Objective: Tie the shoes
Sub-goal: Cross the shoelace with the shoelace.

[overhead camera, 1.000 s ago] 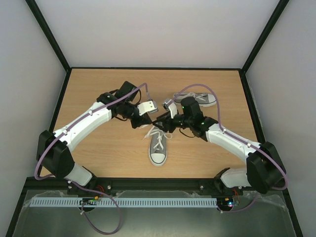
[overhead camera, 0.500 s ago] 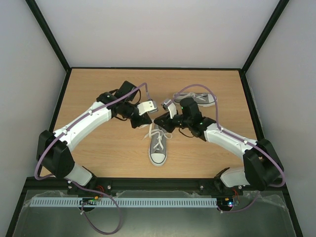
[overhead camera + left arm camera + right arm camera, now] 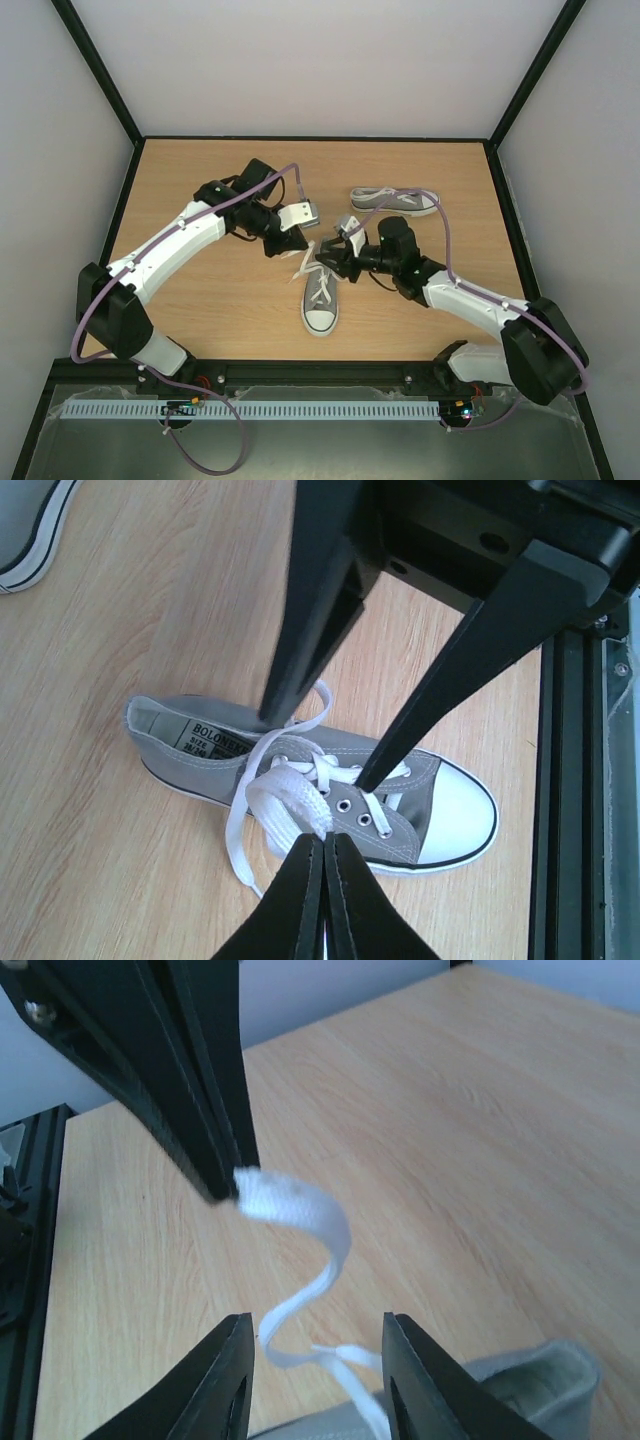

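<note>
Two robot arms meet over a grey canvas sneaker at the middle of the wooden bench (image 3: 225, 300). The near shoe (image 3: 320, 296) stands upright on its white sole, its white toe cap pointing toward the arm bases and its heel toward the far side. The left hand (image 3: 322, 842) is closed tight on a white lace (image 3: 287, 783), pinching a flat loop of it and holding it up above the eyelets; the rest of the lace trails down to the shoe's tongue and over its side.

The right hand (image 3: 317, 1322) comes in from the other side with its fingers parted. The raised strand hangs in the gap between them, and the fingers do not appear to touch it. From the right wrist camera, the lace curls down from the left hand's dark fingertips toward the shoe's grey collar at the lower edge.

The second shoe (image 3: 395, 200) of the pair lies well apart, toward the far right of the bench, with its toe pointing right and neither hand near it.
</note>
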Robot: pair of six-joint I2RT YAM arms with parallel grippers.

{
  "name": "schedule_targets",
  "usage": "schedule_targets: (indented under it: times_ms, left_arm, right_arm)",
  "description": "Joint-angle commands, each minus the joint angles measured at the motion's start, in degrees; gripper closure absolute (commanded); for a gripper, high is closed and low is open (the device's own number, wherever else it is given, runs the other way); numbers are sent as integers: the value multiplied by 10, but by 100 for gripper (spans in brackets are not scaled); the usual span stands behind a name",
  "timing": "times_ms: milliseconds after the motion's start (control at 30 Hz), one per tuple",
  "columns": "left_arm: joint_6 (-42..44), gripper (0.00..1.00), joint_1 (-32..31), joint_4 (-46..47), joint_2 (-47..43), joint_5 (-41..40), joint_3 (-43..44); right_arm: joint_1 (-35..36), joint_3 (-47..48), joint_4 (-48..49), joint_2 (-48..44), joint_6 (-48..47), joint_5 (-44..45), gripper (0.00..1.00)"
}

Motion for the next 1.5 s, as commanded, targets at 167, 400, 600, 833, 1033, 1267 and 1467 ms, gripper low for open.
schedule_targets:
  times_ms: [167, 400, 600, 833, 1033, 1267, 1467]
  left_arm:
    - [10, 98, 4, -17, 2, 25, 12]
    - [8, 98, 4, -24, 4, 39, 16]
    - [6, 98, 3, -27, 3, 38, 18]
    - [-20, 31, 42, 5, 5, 21, 16]
    - [-8, 35, 62, 129, 29, -96, -90]
    - [33, 34, 24, 186, 117, -154, -139]
    - [40, 38, 6, 267, 140, -184, -165]
  right_arm:
    - [-1, 47, 97, 63, -29, -43, 58]
    - [-1, 62, 75, 75, -38, -81, 76]
    - [-1, 53, 59, 53, -41, -55, 98]
    - [-2, 63, -83, 21, 27, 65, 99]
    - [-24, 54, -150, -2, 138, 116, 99]
    - [-27, 65, -184, -3, 173, 150, 99]
    - [-27, 66, -183, -4, 171, 153, 99]
